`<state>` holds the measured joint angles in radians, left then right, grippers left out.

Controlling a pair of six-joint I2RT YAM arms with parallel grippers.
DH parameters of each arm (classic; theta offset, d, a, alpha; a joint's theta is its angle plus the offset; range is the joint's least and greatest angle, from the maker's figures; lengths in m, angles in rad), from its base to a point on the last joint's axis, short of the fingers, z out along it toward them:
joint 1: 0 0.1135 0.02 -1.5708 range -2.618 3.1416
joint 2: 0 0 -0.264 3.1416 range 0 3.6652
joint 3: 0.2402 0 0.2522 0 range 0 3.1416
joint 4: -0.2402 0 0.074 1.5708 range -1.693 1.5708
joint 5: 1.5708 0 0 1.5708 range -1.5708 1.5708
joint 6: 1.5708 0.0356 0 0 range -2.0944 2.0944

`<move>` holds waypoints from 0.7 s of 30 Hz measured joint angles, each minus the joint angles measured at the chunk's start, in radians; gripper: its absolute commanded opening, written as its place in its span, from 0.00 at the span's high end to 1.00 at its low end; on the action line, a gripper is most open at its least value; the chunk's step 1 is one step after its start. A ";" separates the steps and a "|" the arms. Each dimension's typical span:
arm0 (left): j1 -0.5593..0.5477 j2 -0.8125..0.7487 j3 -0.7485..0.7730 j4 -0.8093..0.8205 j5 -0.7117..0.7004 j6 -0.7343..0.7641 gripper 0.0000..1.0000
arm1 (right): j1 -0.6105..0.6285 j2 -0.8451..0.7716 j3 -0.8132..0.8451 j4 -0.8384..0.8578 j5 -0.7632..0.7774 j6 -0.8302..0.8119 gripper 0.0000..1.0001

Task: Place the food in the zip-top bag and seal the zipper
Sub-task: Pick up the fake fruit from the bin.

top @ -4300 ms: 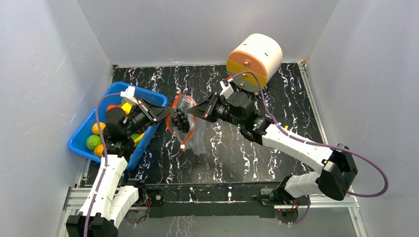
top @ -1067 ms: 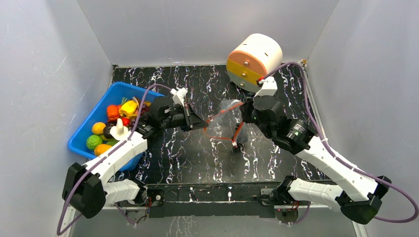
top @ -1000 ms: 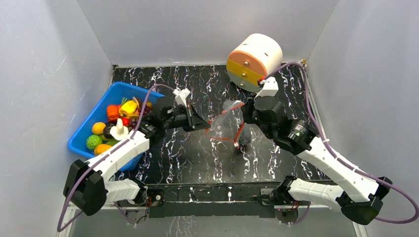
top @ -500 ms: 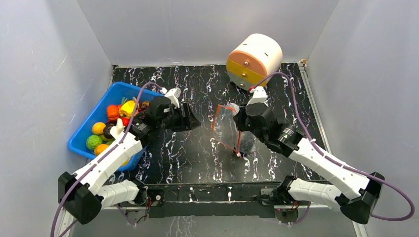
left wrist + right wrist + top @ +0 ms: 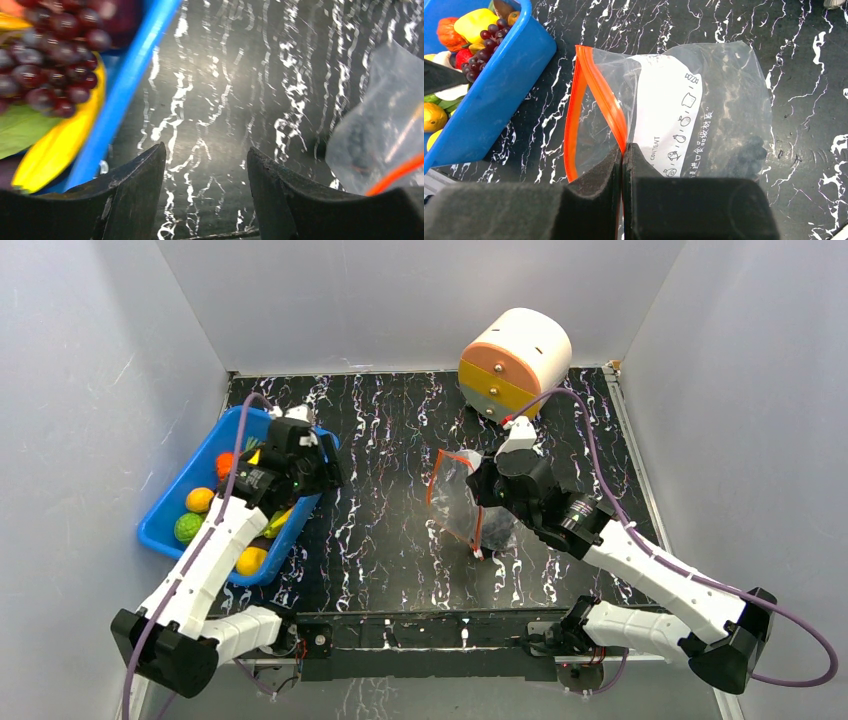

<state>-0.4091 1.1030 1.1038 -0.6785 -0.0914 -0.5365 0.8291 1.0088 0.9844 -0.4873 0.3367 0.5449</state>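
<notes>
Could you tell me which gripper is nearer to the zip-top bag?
Right. The right gripper pinches the zip-top bag at its orange-red mouth edge; the left gripper is open by the blue bin, apart from the bag.

The zip-top bag (image 5: 704,95) is a clear, crinkled pouch with a white label patch, pinched at its mouth edge by the closed right claw (image 5: 622,150). Its orange-red zipper (image 5: 599,87) is unsealed, with the two strips parted into a loop, and a dark grape cluster (image 5: 749,152) lies inside. The other food (image 5: 471,22), purple grapes plus yellow, orange and green pieces, sits in the blue bin (image 5: 509,85).
</notes>
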 measured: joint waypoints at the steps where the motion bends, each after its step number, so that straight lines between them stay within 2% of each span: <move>1: 0.032 0.004 0.010 -0.016 -0.003 0.010 0.42 | 0.000 0.000 0.000 0.001 -0.002 0.000 1.00; 10: 0.229 0.081 0.069 -0.082 -0.043 0.105 0.35 | 0.000 -0.002 0.000 0.011 -0.016 0.000 1.00; 15: 0.293 0.135 0.084 -0.083 -0.068 0.163 0.24 | 0.000 -0.006 -0.001 0.013 -0.024 -0.001 1.00; 20: 0.333 0.190 0.114 -0.060 -0.087 0.190 0.19 | 0.000 -0.009 -0.001 0.013 -0.041 -0.001 1.00; 21: 0.336 0.200 0.116 -0.053 -0.087 0.192 0.12 | 0.000 -0.009 -0.001 0.013 -0.045 -0.001 1.00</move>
<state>-0.0727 1.3029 1.2201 -0.7311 -0.1787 -0.3447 0.8291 1.0000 0.9836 -0.4740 0.2913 0.5438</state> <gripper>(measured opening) 0.789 0.009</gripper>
